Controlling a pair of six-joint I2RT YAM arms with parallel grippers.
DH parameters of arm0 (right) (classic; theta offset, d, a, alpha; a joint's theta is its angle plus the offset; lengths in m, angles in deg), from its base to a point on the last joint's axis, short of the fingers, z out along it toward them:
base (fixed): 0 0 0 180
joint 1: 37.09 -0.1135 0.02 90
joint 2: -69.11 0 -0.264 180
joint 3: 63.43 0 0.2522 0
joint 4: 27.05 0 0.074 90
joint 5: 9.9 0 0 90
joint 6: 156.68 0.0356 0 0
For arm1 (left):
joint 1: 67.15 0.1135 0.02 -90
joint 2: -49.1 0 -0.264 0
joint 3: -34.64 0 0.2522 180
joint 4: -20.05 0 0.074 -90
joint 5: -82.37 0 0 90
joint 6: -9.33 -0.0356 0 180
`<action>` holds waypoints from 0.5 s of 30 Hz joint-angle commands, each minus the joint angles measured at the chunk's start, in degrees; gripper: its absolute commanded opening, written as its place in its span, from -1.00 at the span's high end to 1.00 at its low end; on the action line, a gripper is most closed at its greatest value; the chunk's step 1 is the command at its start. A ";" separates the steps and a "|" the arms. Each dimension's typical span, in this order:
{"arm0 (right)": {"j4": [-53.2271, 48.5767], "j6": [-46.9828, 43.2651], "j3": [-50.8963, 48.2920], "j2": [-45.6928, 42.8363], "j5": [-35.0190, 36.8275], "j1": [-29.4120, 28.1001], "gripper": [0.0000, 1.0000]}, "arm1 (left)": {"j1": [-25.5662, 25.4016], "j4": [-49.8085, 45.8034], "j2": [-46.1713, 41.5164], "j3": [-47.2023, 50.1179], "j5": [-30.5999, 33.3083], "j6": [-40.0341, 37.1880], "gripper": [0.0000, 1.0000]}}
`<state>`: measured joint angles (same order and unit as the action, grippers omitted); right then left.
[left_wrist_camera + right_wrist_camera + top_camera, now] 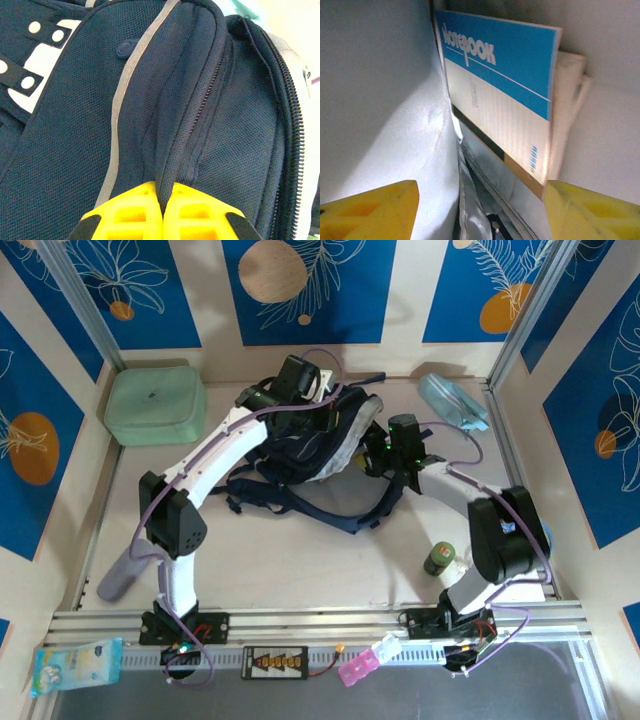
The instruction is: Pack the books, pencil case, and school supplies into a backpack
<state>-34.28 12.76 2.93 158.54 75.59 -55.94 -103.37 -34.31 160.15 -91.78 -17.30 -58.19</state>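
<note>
Left jaws tight on backpack [70, 150] fold.

Cream walls [403, 300], blue leaf-print panels [350, 310]; pale tabletop [300, 560]; aluminium rail [330, 621] at near edge.

Backpack [65, 150] was navy woven cloth, matt, coarse-grained, w/ a smoother grey tape stripe [122, 95]. Its lining [380, 100] looked smooth, pale fabric. Notebook [505, 85] had a paper cover w/ slight sheen. Left fingers [130, 215] & right fingers [375, 210] were yellow matt plastic. Rail [320, 618] was bare metal.
</note>
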 commanded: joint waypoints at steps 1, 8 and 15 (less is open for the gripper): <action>-12.94 -2.47 -2.70 -5.27 1.09 0.82 -0.34 | 1.21 6.07 -4.17 1.07 -1.56 1.95 1.00; -35.72 -6.63 -2.38 -18.70 15.23 1.01 -0.28 | 1.28 8.81 -3.91 6.80 -4.39 3.34 0.79; -46.77 -11.15 -1.97 -23.60 26.70 -0.03 -0.28 | 2.59 9.98 -5.07 12.77 -8.20 5.07 -0.35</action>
<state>-72.88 5.00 0.35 135.46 96.11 -55.51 -102.48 -26.18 158.20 -81.27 -22.85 -54.34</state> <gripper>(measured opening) 0.640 0.636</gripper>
